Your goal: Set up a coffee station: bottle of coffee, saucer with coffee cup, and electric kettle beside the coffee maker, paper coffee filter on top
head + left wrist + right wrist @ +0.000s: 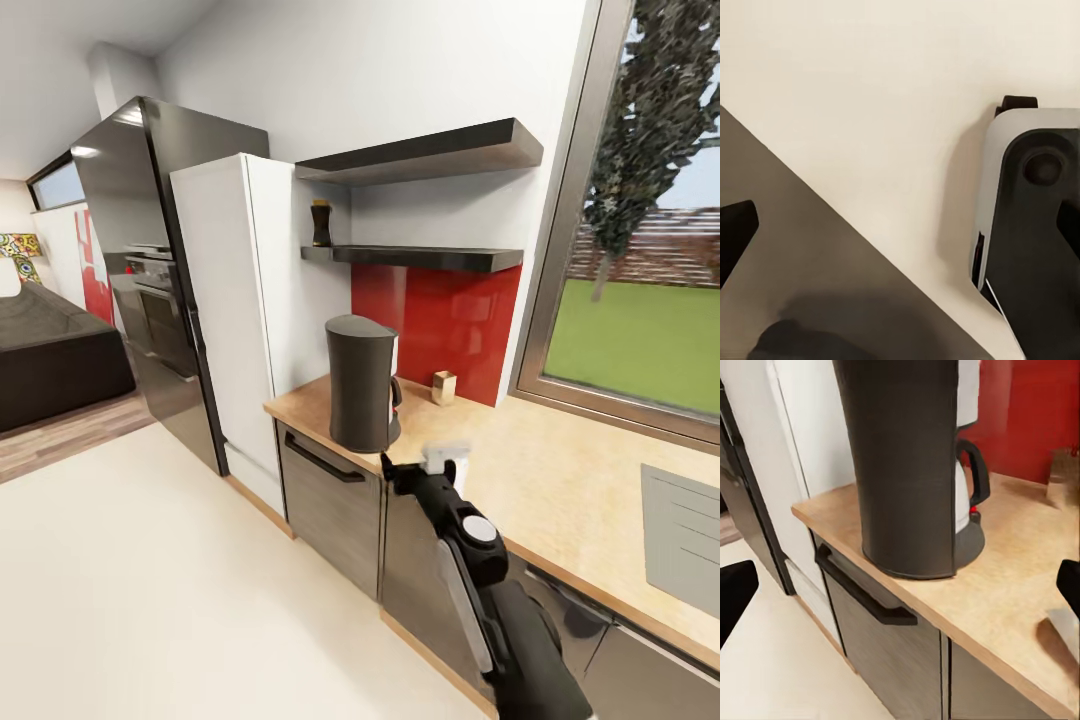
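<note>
The tall dark grey coffee maker (362, 385) stands at the left end of the tan kitchen countertop (560, 480); the right wrist view shows it close up (907, 465). The dark bottle of coffee (321, 223) stands on the left end of the lower black kitchen shelf (430, 258). My right gripper (425, 465) hovers over the counter's front edge, just right of the coffee maker, its fingers (735, 596) spread wide and open. A pale blurred thing (1066, 631) lies by its other finger; I cannot tell what it is. My left gripper (904, 225) hangs open over the floor.
A small tan box (443, 387) sits against the red backsplash to the right of the coffee maker. A white fridge (230, 310) and a black oven tower (140, 270) stand left of the counter. A steel sink drainer (685, 535) lies at right under the window. A second shelf (430, 155) hangs above.
</note>
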Tool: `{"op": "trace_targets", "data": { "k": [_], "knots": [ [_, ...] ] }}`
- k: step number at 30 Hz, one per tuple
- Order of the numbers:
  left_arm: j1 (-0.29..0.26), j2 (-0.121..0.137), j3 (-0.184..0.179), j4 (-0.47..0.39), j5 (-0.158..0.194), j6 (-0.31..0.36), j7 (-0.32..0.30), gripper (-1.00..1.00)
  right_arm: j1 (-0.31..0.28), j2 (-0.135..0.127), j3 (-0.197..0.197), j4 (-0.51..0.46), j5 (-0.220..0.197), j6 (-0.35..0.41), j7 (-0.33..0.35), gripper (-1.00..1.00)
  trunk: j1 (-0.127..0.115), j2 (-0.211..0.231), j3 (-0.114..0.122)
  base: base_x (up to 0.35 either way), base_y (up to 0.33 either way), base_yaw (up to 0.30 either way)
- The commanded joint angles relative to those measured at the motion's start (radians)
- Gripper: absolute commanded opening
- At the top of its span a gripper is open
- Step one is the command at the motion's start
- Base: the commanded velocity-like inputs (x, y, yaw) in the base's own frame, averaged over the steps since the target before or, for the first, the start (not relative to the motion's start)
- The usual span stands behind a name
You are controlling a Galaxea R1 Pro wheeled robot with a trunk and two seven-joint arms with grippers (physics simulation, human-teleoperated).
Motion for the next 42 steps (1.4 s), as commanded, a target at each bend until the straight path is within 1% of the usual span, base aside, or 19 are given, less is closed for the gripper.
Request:
{"op": "trace_targets", "data": {
  "k": [1,2,4,6,8,12,15,17,18,20,21,22,23,26,33,35,37,39,42],
  "knots": [
    [0.0,0.0,0.008,-0.002,-0.01,0.006,0.001,1.0,-0.014,0.0,-0.002,-0.001,-0.001,0.007,-0.017,1.0,0.0,-0.001,-0.001,0.0,0.0,0.0],
    [0.0,0.001,0.008,-0.001,-0.01,0.007,0.001,1.0,-0.034,0.0,-0.011,0.0,-0.001,0.008,-0.04,1.0,0.0,-0.001,-0.001,0.0,0.0,0.0],
    [0.0,0.001,0.008,-0.001,-0.01,0.01,0.001,1.0,-0.067,0.0,-0.042,0.002,0.0,0.01,-0.071,1.0,0.0,-0.001,-0.001,0.0,0.0,0.0],
    [0.0,0.001,0.008,-0.001,-0.01,0.014,0.001,1.0,-0.087,0.0,-0.081,0.008,0.0,0.016,-0.083,1.0,0.0,-0.001,-0.001,0.0,0.0,0.0],
    [0.0,0.001,0.008,-0.001,-0.01,0.016,0.001,1.0,-0.096,0.0,-0.103,0.012,0.001,0.038,-0.087,1.0,0.0,-0.001,-0.001,0.011,0.0,0.0],
    [0.001,0.003,0.009,-0.001,-0.01,0.018,0.001,1.0,-0.102,0.0,-0.116,0.033,-0.001,0.086,-0.087,1.0,0.0,-0.001,-0.001,0.122,0.0,0.0],
    [0.002,0.003,0.009,0.0,-0.01,0.018,0.001,1.0,-0.103,-0.019,-0.118,0.042,-0.002,0.095,-0.082,1.0,0.0,-0.001,-0.001,0.246,-0.029,0.0],
    [0.002,0.003,0.009,-0.001,-0.01,0.019,0.001,1.0,-0.103,-0.037,-0.118,0.044,-0.002,0.097,-0.062,1.0,0.0,-0.001,-0.001,0.292,-0.095,0.0],
    [0.002,0.003,0.009,0.0,-0.01,0.019,0.001,1.0,-0.103,-0.053,-0.118,0.045,-0.002,0.098,-0.041,1.0,0.0,-0.001,-0.001,0.303,-0.114,0.0],
    [0.002,0.003,0.009,0.0,-0.01,0.019,0.001,1.0,-0.103,-0.089,-0.118,0.049,0.0,0.098,0.021,1.0,0.0,-0.001,-0.001,0.308,-0.123,0.0],
    [0.002,0.003,0.009,0.0,-0.01,0.019,0.001,1.0,-0.103,-0.098,-0.118,0.049,0.0,0.098,0.037,1.0,0.0,-0.001,-0.001,0.311,-0.126,0.0],
    [0.002,0.003,0.009,0.0,-0.01,0.019,0.001,1.0,-0.103,-0.12,-0.119,0.051,0.001,0.098,0.079,1.0,0.0,-0.001,-0.001,0.312,-0.129,0.0],
    [0.002,0.003,0.009,0.0,-0.01,0.019,0.001,1.0,-0.103,-0.13,-0.119,0.051,0.001,0.098,0.096,1.0,0.0,-0.001,-0.001,0.313,-0.137,0.0],
    [0.002,0.003,0.009,-0.001,-0.01,0.019,0.001,1.0,-0.103,-0.145,-0.12,0.051,0.003,0.099,0.121,1.0,0.0,-0.001,-0.001,0.306,-0.17,0.0],
    [0.002,0.003,0.008,0.0,-0.01,0.019,0.001,1.0,-0.103,-0.153,-0.119,0.051,0.004,0.1,0.13,1.0,0.0,-0.001,-0.001,0.257,-0.179,0.0],
    [0.002,0.003,0.008,0.0,-0.01,0.019,0.001,1.0,-0.103,-0.167,-0.119,0.051,0.004,0.1,0.131,1.0,0.0,-0.001,-0.001,0.076,-0.055,0.0],
    [0.002,0.003,0.008,0.0,-0.01,0.019,0.001,1.0,-0.103,-0.193,-0.117,0.053,0.002,0.1,0.134,1.0,0.0,-0.001,-0.001,0.031,-0.023,0.0],
    [0.01,0.003,0.009,0.0,-0.01,0.019,0.001,1.0,-0.103,-0.223,-0.115,0.055,0.002,0.1,0.156,1.0,0.0,-0.001,-0.001,0.013,-0.009,0.0],
    [0.018,0.003,0.01,-0.001,-0.01,0.019,0.001,1.0,-0.103,-0.277,-0.115,0.058,0.005,0.1,0.245,1.0,0.0,-0.001,-0.001,0.004,-0.003,0.0]
  ]
}}
